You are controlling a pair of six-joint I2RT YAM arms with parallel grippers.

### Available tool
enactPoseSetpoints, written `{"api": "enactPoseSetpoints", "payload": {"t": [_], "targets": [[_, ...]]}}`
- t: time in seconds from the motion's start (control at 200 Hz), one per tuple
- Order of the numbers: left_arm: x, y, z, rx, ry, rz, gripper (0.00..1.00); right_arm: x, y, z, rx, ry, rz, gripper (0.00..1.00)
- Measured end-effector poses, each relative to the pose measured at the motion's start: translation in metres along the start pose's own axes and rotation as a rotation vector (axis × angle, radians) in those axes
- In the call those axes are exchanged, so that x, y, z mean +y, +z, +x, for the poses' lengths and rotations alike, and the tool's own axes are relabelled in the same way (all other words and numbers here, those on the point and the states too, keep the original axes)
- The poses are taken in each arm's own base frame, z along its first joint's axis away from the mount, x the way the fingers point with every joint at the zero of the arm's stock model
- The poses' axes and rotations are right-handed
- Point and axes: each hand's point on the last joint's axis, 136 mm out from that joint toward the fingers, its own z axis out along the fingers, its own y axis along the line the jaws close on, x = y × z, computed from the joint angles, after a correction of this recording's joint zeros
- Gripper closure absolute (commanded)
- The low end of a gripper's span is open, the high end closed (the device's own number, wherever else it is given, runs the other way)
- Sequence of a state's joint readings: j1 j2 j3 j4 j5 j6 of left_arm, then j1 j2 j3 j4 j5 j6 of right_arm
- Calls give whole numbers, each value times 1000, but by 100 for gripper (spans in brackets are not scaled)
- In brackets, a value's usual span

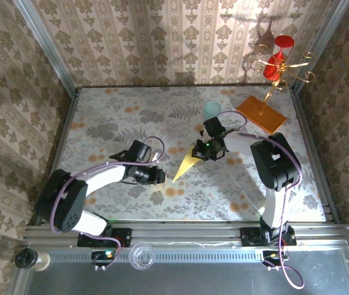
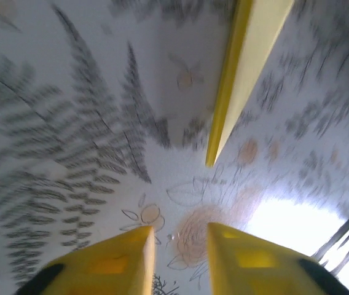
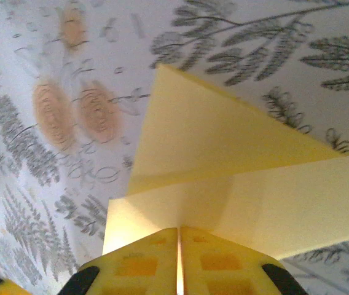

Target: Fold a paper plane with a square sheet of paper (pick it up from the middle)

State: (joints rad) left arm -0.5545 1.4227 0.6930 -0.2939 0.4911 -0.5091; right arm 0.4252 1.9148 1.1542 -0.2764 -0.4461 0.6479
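Note:
The paper plane (image 1: 185,166) is a narrow yellow dart lying slantwise mid-table, its tip pointing down-left. My right gripper (image 1: 200,150) holds its wide rear end; in the right wrist view the fingers (image 3: 144,261) are pressed together on the folded yellow paper (image 3: 223,147) along its centre crease. My left gripper (image 1: 160,176) sits just left of the tip, apart from it. In the left wrist view its yellow fingers (image 2: 116,261) stand open over the patterned cloth, with the plane's tip (image 2: 223,117) ahead of them.
A pale teal cup (image 1: 212,110) stands behind the right gripper. An orange slab (image 1: 260,113) with a gold stand carrying red glasses (image 1: 277,61) occupies the back right corner. Papered walls enclose the floral table (image 1: 113,123).

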Motion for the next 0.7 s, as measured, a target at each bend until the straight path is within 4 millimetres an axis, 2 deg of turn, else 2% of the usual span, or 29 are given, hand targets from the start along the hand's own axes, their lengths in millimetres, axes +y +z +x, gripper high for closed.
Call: {"api": "enactPoseSetpoints", "payload": {"t": [0.12,0.32,0.485,0.6,0.7], "targets": [[7,-21,-32,-125,-21,-28,41,21,-21,2,-38,-34,4,62],[41,-43,-67,-271,-86,-117,16,37,-51,8,-134,-51,79,35],[56,-52,-82,-342,-80,-176,4,37,-53,16,-185,-44,165,31],[60,-56,-89,-375,-73,-192,1,33,-45,27,-183,-36,263,29],[64,-58,-91,-390,-74,-198,0,36,-33,25,-194,-34,341,26]]}}
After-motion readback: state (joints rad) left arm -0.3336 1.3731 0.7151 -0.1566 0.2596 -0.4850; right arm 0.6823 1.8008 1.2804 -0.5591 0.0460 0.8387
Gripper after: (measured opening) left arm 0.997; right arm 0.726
